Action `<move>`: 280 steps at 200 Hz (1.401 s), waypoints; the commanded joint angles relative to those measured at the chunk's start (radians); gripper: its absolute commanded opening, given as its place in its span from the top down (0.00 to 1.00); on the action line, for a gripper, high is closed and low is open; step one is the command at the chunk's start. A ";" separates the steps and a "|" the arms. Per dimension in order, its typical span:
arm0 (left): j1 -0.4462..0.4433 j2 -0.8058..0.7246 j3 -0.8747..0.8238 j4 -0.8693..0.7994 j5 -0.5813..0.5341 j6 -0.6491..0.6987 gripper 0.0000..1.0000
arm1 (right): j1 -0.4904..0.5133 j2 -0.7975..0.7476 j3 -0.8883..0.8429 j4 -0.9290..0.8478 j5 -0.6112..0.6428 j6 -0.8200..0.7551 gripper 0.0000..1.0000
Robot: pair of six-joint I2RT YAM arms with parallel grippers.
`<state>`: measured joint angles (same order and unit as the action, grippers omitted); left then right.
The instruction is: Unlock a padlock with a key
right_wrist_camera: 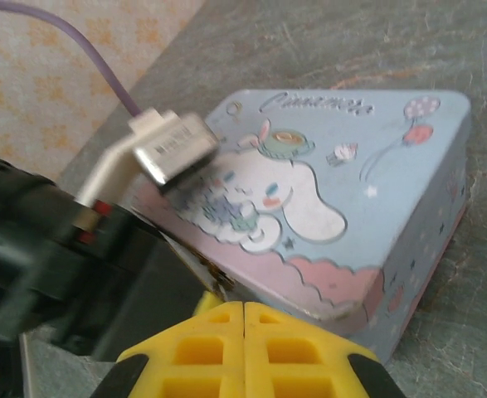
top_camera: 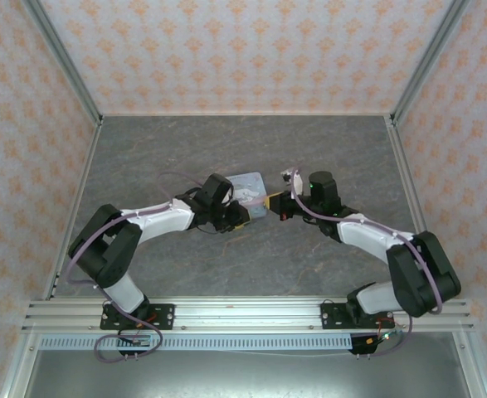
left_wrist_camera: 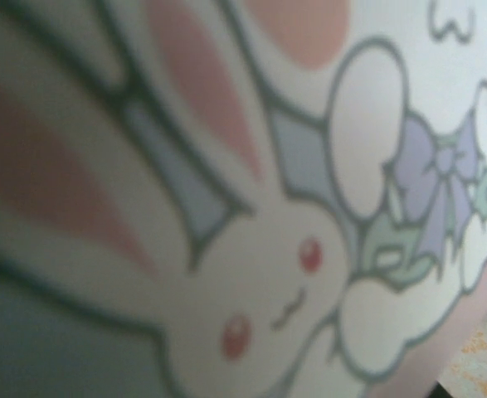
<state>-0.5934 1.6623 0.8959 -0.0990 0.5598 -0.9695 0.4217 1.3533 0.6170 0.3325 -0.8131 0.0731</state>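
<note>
The pale-blue tin (top_camera: 250, 186) with a white cartoon dog lies mid-table, and its lid (left_wrist_camera: 226, 249) sits blurred right against the left wrist camera. My left gripper (top_camera: 245, 219) presses against the tin's near left edge. Its black body (right_wrist_camera: 60, 265) shows beside the tin (right_wrist_camera: 351, 166), with a yellow fingertip (right_wrist_camera: 203, 303) under the tin's corner; its jaws are hidden. My right gripper (right_wrist_camera: 244, 305) is shut, yellow fingers pressed together, tips just short of the tin's near corner. In the top view the right gripper (top_camera: 274, 201) faces the left one. The padlock and the key are hidden.
A silver cable plug (right_wrist_camera: 172, 149) with a purple cable sticks out of the left wrist above the tin. Patterned walls (top_camera: 27, 124) enclose the grey table (top_camera: 185, 149) on three sides. A metal rail (top_camera: 243, 313) runs along the near edge.
</note>
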 commanded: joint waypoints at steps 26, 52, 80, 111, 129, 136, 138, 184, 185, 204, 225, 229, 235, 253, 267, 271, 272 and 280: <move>-0.012 0.054 -0.013 0.066 -0.051 0.011 0.90 | -0.004 -0.071 0.062 -0.129 0.044 0.050 1.00; -0.016 0.073 -0.027 0.091 -0.069 0.017 0.79 | -0.004 -0.099 0.081 -0.163 0.065 0.086 1.00; -0.018 0.032 -0.055 0.094 -0.120 0.057 0.58 | -0.004 -0.121 0.122 -0.239 0.083 0.130 1.00; -0.017 -0.051 -0.071 0.066 -0.174 0.124 0.43 | -0.004 -0.156 0.181 -0.347 0.083 0.168 1.00; -0.017 -0.131 -0.090 0.080 -0.202 0.179 0.38 | -0.004 -0.194 0.218 -0.429 0.097 0.176 1.00; -0.017 -0.172 -0.103 0.101 -0.209 0.206 0.36 | -0.003 -0.210 0.233 -0.455 0.095 0.183 1.00; -0.017 -0.183 -0.107 0.109 -0.211 0.215 0.35 | -0.004 -0.213 0.237 -0.462 0.094 0.187 1.00; -0.063 -0.524 -0.239 0.371 -0.222 0.572 0.30 | -0.003 -0.286 0.346 -0.598 0.008 0.316 1.00; -0.064 -0.529 -0.244 0.379 -0.222 0.579 0.30 | -0.003 -0.287 0.349 -0.602 0.007 0.317 1.00; -0.088 -0.631 -0.330 0.564 -0.260 0.702 0.26 | 0.003 -0.305 0.399 -0.655 -0.008 0.332 1.00; -0.120 -0.679 -0.359 0.653 -0.262 0.822 0.19 | 0.021 -0.304 0.438 -0.658 -0.038 0.356 1.00; -0.124 -0.680 -0.351 0.644 -0.253 0.841 0.19 | 0.028 -0.302 0.444 -0.656 -0.042 0.358 1.00; -0.131 -0.678 -0.335 0.628 -0.242 0.860 0.19 | 0.039 -0.298 0.455 -0.654 -0.043 0.361 1.00; -0.154 -0.660 -0.303 0.633 -0.215 0.902 0.19 | 0.075 -0.281 0.485 -0.644 -0.047 0.368 1.00; -0.173 -0.647 -0.291 0.665 -0.212 0.927 0.19 | 0.101 -0.266 0.511 -0.640 -0.052 0.374 1.00; -0.178 -0.643 -0.287 0.669 -0.212 0.934 0.19 | 0.109 -0.262 0.519 -0.637 -0.052 0.376 1.00; -0.179 -0.641 -0.285 0.670 -0.210 0.937 0.19 | 0.110 -0.262 0.522 -0.637 -0.053 0.377 1.00; -0.185 -0.633 -0.275 0.674 -0.207 0.952 0.19 | 0.124 -0.256 0.533 -0.631 -0.052 0.379 1.00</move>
<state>-0.7555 1.0111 0.5644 0.4843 0.3340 -0.1356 0.5114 1.0817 1.0920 -0.3000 -0.8391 0.4221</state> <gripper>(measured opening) 0.811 0.045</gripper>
